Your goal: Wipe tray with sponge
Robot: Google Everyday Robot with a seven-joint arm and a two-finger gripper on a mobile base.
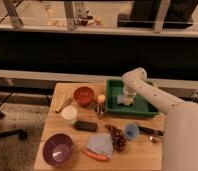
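The green tray [142,109] lies at the back right of the wooden table. My gripper [126,98] reaches down into the tray's left half, at the end of the white arm that comes in from the lower right. It is shut on the small light-blue sponge [122,100], which rests on the tray floor. The wrist hides most of the sponge.
Left of the tray are a yellow ball [101,98], a red bowl [84,95] and a white cup [69,114]. Nearer the front are a black block [85,125], a purple bowl [58,148], a pale-blue cloth [99,142], grapes [116,137] and a blue cup [131,131].
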